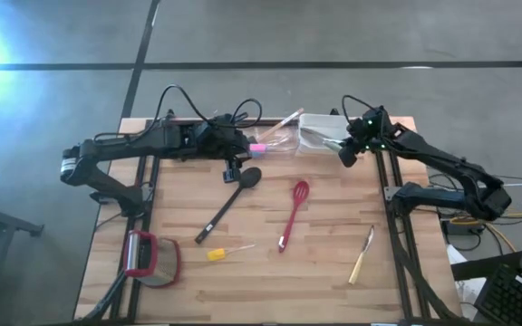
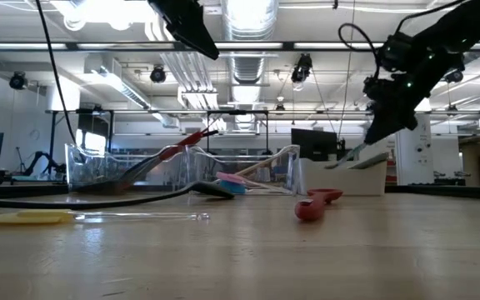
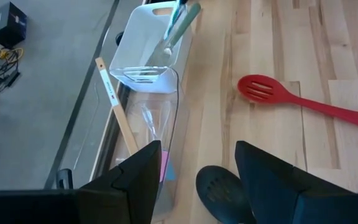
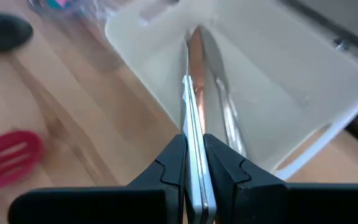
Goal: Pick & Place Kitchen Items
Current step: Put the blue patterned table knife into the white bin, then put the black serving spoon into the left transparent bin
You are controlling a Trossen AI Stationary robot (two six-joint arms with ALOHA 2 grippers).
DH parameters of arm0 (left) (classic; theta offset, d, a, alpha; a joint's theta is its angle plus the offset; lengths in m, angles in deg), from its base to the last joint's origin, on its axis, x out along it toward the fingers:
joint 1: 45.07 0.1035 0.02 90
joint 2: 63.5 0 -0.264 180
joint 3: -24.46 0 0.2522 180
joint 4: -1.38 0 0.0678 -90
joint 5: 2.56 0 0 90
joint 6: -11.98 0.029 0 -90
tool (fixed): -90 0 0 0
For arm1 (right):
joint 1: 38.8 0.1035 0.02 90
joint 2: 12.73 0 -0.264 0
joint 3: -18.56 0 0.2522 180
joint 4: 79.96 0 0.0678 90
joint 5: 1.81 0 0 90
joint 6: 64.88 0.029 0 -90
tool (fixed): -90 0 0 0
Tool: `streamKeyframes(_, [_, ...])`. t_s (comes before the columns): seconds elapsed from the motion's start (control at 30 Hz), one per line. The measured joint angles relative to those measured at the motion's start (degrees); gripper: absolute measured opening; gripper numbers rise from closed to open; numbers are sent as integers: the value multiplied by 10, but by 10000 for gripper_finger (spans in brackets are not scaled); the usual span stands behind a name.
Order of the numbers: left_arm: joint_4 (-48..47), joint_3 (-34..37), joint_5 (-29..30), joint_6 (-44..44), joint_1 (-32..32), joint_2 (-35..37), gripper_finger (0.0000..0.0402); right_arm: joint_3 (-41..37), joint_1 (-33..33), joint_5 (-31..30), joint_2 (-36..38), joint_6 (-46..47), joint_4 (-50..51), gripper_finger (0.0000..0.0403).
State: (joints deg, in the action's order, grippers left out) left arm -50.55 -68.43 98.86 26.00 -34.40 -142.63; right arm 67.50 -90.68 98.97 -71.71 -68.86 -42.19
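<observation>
Gripped tight in the right hand (image 4: 193, 163), a metal utensil (image 4: 194, 93) hangs over the white tub (image 4: 328, 81) at one o'clock; the left hand (image 3: 194, 174) gapes empty above the black spoon (image 1: 229, 204).

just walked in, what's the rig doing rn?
Sorting kitchen items into tubs at the table's far edge. The right gripper is shut on a metal utensil, holding it over the white tub. The left gripper is open, empty, above the black spoon beside the clear tub. On the table: the red spatula, a yellow piece and a wooden-handled knife.
</observation>
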Motion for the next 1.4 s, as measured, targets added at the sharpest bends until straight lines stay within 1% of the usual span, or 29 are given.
streamKeyframes(0.2, [0, 0, 0, -3, 0, 0, 211, -2, -11, 0, -60, -12, -13, 31])
streamKeyframes(0.4, [0, 0, 0, -7, 0, 0, 211, -2, -28, -4, -99, -7, -28, 34])
streamKeyframes(0.53, [0, 0, 0, -8, 0, 0, 211, -1, -28, -3, -103, 6, -26, 81])
streamKeyframes(0.63, [0, 0, 0, -8, 0, 0, 211, -1, -28, -2, -93, 10, -18, 113])
streamKeyframes(0.8, [0, 0, 0, -8, 0, 0, 211, 1, -28, -4, -50, 14, -17, 142])
streamKeyframes(1.0, [0, 0, 0, -10, 0, 0, 211, 2, -28, 1, 21, 37, -14, 156])
streamKeyframes(1.07, [0, 0, 0, -10, 0, 0, 211, 2, -28, 29, 51, 48, -10, 156])
streamKeyframes(1.27, [-11, 0, 0, -10, 0, 0, 211, 2, -21, 164, 141, 102, -7, 140])
streamKeyframes(1.33, [-22, 0, 0, -10, 0, 0, 211, 2, -6, 188, 169, 116, -3, 134])
streamKeyframes(1.4, [-34, 0, 0, -13, 0, 0, 211, 2, 14, 197, 196, 127, -1, 129])
